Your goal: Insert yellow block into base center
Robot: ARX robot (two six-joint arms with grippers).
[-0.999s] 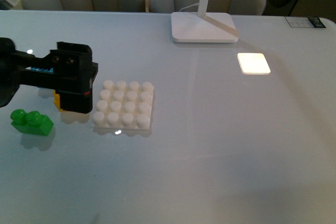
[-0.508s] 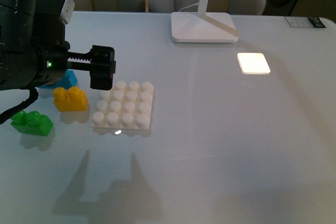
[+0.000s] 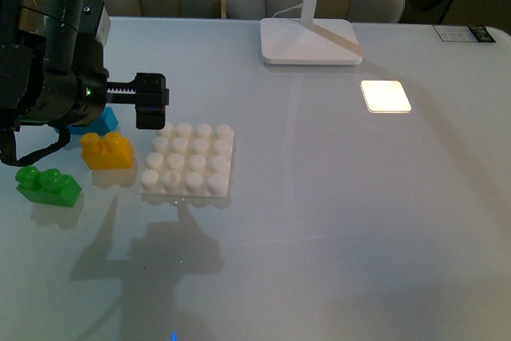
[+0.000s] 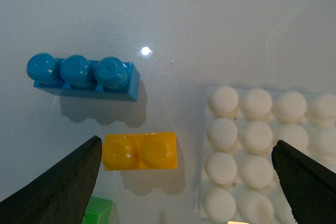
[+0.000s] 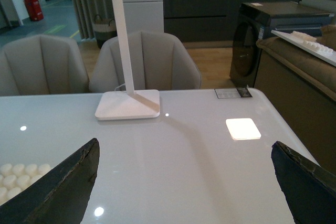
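The yellow block (image 3: 107, 151) lies flat on the table, studs up, just left of the white studded base (image 3: 189, 161). My left gripper (image 3: 150, 103) hangs open above them, holding nothing. In the left wrist view the yellow block (image 4: 139, 150) sits near one finger, the base (image 4: 262, 153) reaches toward the other, and my left gripper (image 4: 185, 146) spans both. My right gripper (image 5: 185, 146) is open and empty over bare table, with a corner of the base (image 5: 18, 178) at the frame's edge. It does not show in the front view.
A green brick (image 3: 48, 185) lies left of the yellow block, and a blue brick (image 4: 84, 74) sits behind it, half hidden by my arm in the front view. The white lamp foot (image 3: 310, 41) stands at the back. A bright light patch (image 3: 386, 96) falls on the table's right.
My left gripper has come down from higher up, where it hid the yellow block, which now shows whole on the table. The bricks and the base have not moved.
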